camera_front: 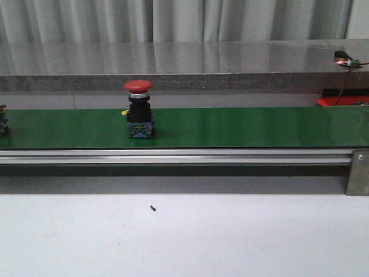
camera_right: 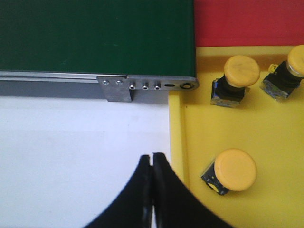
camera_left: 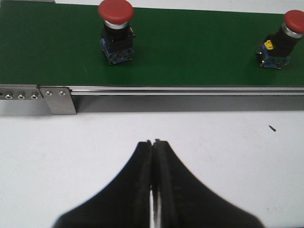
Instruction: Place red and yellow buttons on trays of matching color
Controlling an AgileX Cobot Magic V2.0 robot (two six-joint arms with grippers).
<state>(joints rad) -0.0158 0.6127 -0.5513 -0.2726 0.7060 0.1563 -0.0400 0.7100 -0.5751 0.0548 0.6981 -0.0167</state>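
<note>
A red button (camera_front: 139, 109) stands upright on the green belt (camera_front: 242, 127), left of centre. A second red button (camera_front: 3, 122) shows only partly at the belt's far left edge. Both show in the left wrist view, one (camera_left: 115, 31) ahead and one (camera_left: 284, 40) off to the side. My left gripper (camera_left: 155, 142) is shut and empty over the white table, short of the belt. My right gripper (camera_right: 152, 156) is shut and empty beside the yellow tray's rim (camera_right: 176, 142). Three yellow buttons (camera_right: 230, 173) (camera_right: 235, 80) (camera_right: 287, 73) lie in that tray. Neither gripper shows in the front view.
The red tray (camera_right: 247, 21) lies beyond the yellow one and shows at the right in the front view (camera_front: 340, 99). The belt's aluminium rail (camera_front: 173, 156) and end bracket (camera_front: 357, 173) run along its near side. A small dark speck (camera_front: 153, 208) lies on the white table.
</note>
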